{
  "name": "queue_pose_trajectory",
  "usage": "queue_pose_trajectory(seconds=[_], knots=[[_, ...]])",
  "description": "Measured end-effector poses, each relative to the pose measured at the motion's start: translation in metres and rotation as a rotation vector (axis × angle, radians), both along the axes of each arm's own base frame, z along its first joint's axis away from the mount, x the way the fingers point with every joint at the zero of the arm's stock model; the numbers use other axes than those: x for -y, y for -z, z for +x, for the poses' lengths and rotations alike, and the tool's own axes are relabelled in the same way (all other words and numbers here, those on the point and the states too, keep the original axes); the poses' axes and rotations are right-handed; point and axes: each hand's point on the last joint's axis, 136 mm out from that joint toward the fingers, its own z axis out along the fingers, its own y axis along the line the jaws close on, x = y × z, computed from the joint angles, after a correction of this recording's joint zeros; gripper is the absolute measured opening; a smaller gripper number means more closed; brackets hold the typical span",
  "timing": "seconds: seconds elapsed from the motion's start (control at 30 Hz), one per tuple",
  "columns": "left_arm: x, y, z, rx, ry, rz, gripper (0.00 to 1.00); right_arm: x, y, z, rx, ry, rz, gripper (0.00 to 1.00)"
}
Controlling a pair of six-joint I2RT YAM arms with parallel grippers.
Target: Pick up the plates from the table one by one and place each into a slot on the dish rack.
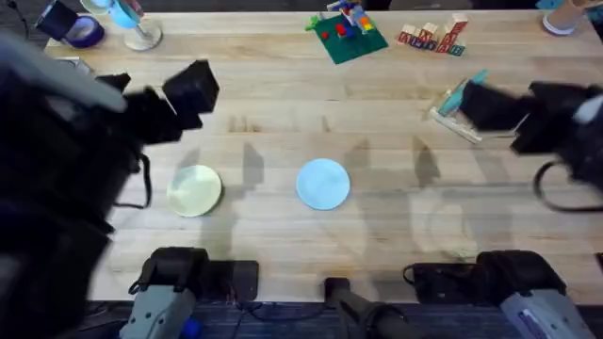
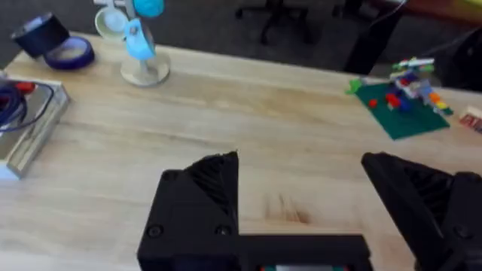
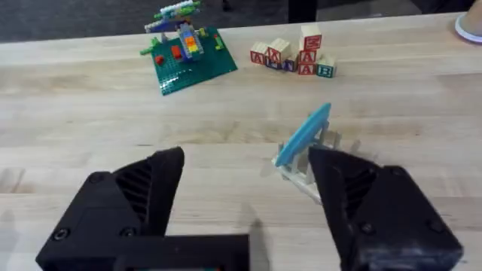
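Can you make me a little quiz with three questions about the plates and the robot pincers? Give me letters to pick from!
1. Where is the teal plate?
A. flat on the table
B. standing in the dish rack
C. on the green brick board

2. How many plates lie flat on the table?
A. one
B. two
C. four

3. What is the left pincer doing?
A. open, holding nothing
B. squeezing a plate
C. gripping a block

Answers:
1 is B, because the right wrist view shows the teal plate tilted up on edge in the rack.
2 is B, because the overhead view shows the cream-yellow plate and the light blue plate lying apart.
3 is A, because bare wood shows between its spread fingers.
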Motion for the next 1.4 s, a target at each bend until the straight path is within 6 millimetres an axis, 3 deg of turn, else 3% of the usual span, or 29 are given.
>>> queue_pose_trajectory(seconds=[0.23,0.43,0.93,1.2,1.4], knots=[[0.004,-0.035,0.019,-0.132,0.020,-0.009,0.993,-0.013,-0.052,0.024,-0.104,-0.063,0.048,0.996],[0.006,-0.058,0.029,-0.114,0.034,-0.014,0.993,-0.026,-0.068,0.039,-0.133,-0.129,0.088,0.995],[0.015,-0.012,-0.002,-0.346,0.093,-0.077,0.991,-0.034,-0.067,0.038,-0.146,-0.169,0.108,0.996],[-0.011,-0.019,-0.014,-0.349,0.023,-0.189,0.991,-0.034,-0.067,0.039,-0.146,-0.170,0.109,0.995],[-0.026,-0.005,-0.029,-0.408,0.001,-0.277,0.992,-0.034,-0.067,0.038,-0.146,-0.170,0.109,0.995]])
